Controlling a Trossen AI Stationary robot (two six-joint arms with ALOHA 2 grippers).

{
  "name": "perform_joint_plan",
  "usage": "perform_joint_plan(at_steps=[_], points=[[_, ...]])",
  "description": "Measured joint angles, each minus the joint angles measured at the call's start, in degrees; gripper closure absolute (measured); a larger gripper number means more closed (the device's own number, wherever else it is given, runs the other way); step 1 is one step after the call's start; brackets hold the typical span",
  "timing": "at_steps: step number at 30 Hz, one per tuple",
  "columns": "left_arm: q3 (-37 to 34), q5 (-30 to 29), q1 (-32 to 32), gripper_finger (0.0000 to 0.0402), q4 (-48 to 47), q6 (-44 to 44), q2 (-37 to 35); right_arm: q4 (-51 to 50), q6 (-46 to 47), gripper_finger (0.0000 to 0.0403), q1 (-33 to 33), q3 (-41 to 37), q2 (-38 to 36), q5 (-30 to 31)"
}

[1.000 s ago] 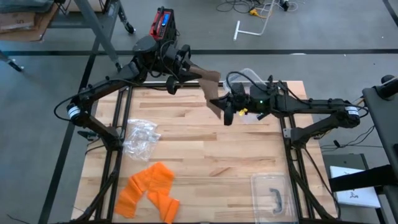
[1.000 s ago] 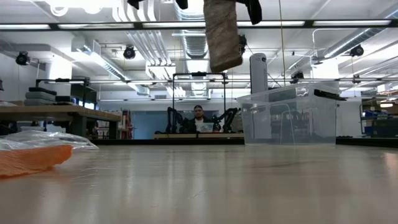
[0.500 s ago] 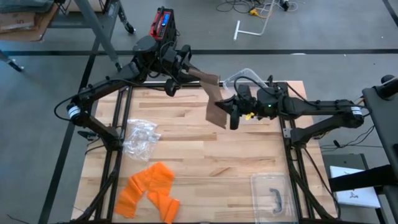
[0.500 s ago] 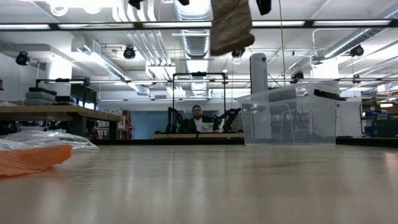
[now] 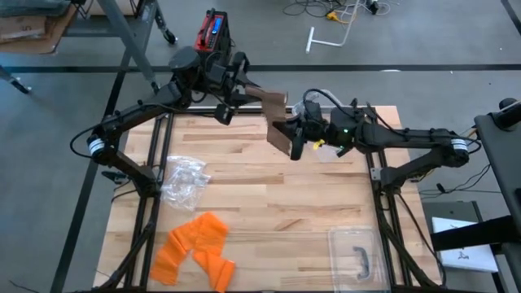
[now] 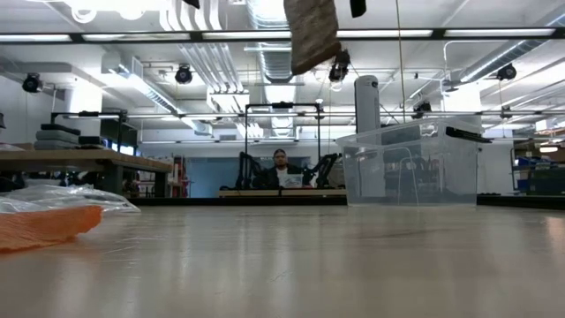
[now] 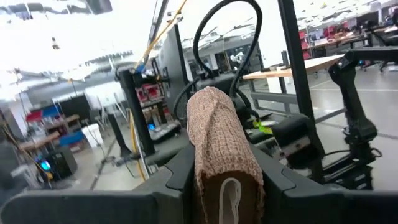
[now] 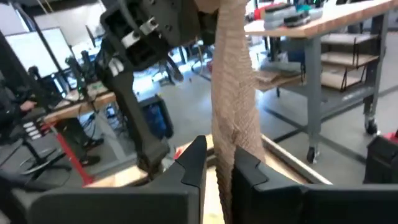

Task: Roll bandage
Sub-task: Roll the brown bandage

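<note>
High view shows you the tan bandage (image 5: 278, 116) hanging in the air over the far side of the table (image 5: 269, 212), stretched between both arms. Your left end effector (image 5: 244, 88) clamps its rolled upper end, and your right end effector (image 5: 286, 140) pinches the loose lower strip.

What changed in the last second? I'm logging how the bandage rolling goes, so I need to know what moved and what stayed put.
The right gripper stayed near the far edge with the hanging end of the bandage, and that end rode higher. The left gripper kept its grip on the other end and shifted slightly. The orange cloth, the plastic bag and the clear bin did not move.
</note>
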Motion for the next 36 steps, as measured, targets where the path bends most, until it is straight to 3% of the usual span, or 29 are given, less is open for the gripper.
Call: perform_joint_plan(at_steps=[5,16,22,26,33,36], points=[[0.0,0.29,0.01,0.031,2.55,0.78,0.0,-4.13,-1.13,0.0335,-1.81,2.28,0.48,0.03],[0.0,0.44,0.31,0.031,2.39,3.79,-0.11,-16.0,3.16,0.0214,-2.47,9.48,0.23,-0.2],[0.0,0.44,0.36,0.031,2.36,1.75,-0.15,-15.91,-2.22,0.0189,-2.47,9.51,0.34,0.49],[0.0,0.46,0.36,0.031,2.32,0.52,-0.18,-14.08,-4.21,0.0217,-2.49,9.43,2.26,1.52],[0.0,0.49,0.33,0.031,2.24,-1.39,-0.58,-11.2,-6.48,0.0372,-2.49,9.39,3.98,1.53],[0.0,0.48,0.49,0.031,2.06,-1.8,-1.01,-11.69,-6.42,0.0393,-2.47,9.38,3.76,1.52]])
